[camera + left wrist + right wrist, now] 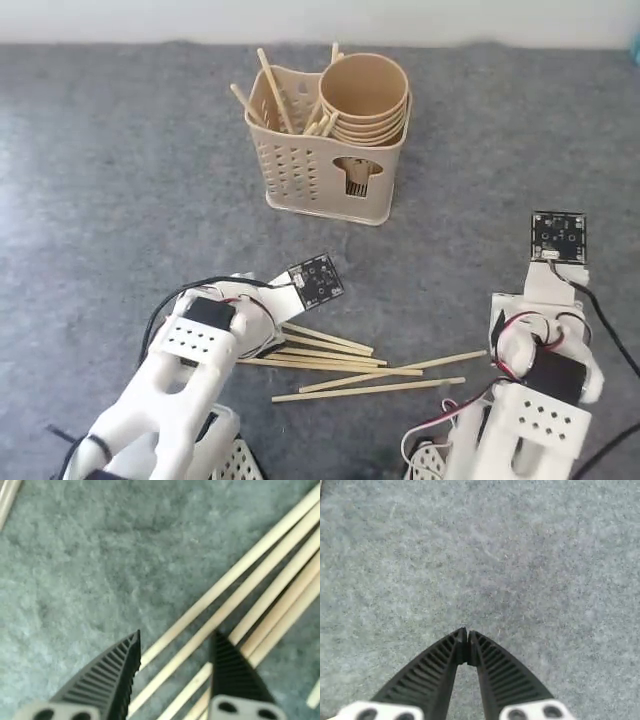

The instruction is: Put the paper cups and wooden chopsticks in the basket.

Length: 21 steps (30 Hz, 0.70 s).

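Note:
A beige perforated basket [300, 175] stands at the back middle, holding a stack of paper cups [364, 95] and a few wooden chopsticks [277, 95]. Several loose chopsticks [350, 368] lie on the grey mat near the front, between the two arms. My left gripper [175, 637] is open just above this pile, its black fingers [114, 672] straddling two or three chopsticks [235, 600]. The left arm [200, 345] hides the pile's left ends. My right gripper [466, 632] is shut with nothing in it, over bare mat at the front right.
The right arm [545, 350] stands at the front right. Grey felt mat [120, 180] covers the whole table, with free room to the left and right of the basket. A pale wall edge runs along the back.

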Tool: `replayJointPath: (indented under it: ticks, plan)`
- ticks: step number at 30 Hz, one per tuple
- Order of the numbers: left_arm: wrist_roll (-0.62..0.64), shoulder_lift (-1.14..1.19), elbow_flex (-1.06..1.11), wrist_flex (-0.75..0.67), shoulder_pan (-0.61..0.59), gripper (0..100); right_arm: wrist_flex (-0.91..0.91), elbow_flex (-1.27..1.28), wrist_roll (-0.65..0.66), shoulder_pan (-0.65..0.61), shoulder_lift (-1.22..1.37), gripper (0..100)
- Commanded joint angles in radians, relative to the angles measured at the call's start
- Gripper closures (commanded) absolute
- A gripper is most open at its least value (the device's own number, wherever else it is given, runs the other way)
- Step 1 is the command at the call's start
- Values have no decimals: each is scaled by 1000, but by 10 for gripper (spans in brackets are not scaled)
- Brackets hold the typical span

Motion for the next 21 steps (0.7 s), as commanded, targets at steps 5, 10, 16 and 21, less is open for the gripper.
replayJointPath:
  ticks: [5,10,16,21]
  plan:
    - [35,3,42,-31,126,984,-10,-15,-14,-5,-21,990]
    - [35,3,42,-2,124,987,7,-15,-14,-8,-21,990]
    - [38,-3,42,0,124,987,12,-31,-14,-5,-21,990]
    - [40,-5,-12,92,132,984,12,-31,-14,-7,-21,990]
